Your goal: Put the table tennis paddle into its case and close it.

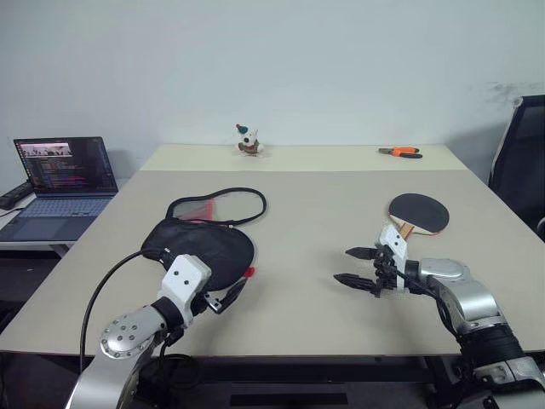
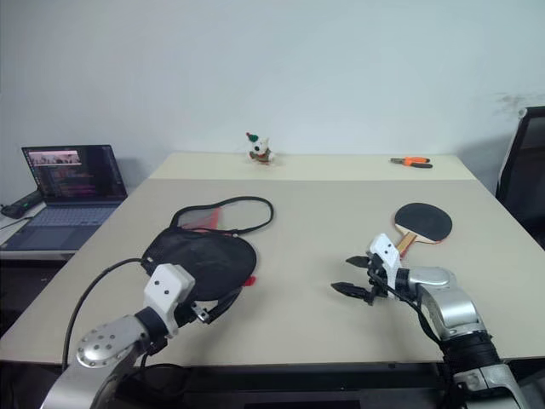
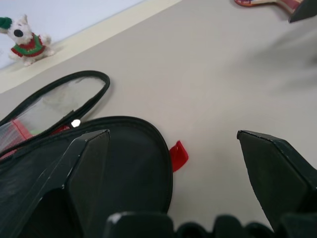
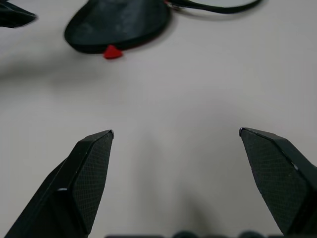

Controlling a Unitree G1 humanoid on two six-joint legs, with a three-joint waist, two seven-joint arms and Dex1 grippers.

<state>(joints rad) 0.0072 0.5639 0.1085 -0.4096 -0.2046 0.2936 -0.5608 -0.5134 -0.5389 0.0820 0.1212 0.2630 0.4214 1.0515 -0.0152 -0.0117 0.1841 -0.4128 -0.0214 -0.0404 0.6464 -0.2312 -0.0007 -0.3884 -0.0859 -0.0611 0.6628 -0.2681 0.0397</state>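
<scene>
A: While both hands hover over the worktop (image 1: 306, 213), what lies near them?

B: The left hand (image 1: 223, 298), fingers spread wide and holding nothing, sits at the near edge of the case (image 1: 197, 244), which lies unzipped, its lid flap (image 1: 217, 207) folded away beyond it. A small red tab (image 3: 178, 154) pokes out from the case rim just beside that hand.

A: And the right hand?

B: The right hand (image 1: 358, 267) is open too, empty, pointing across toward the case. The table tennis paddle (image 1: 417, 213) lies flat just beyond it and a little to its outer side, handle nearest the hand.

A: Anything in the way?

B: Bare worktop lies between the two hands. Far beyond the right hand, orange-handled pliers (image 1: 400, 152) rest near the back edge; a small toy dog (image 1: 248, 141) stands at the back middle. A laptop (image 1: 61, 183) sits open on a side table past the left hand, and a black chair (image 1: 519, 158) stands off the right side.
</scene>
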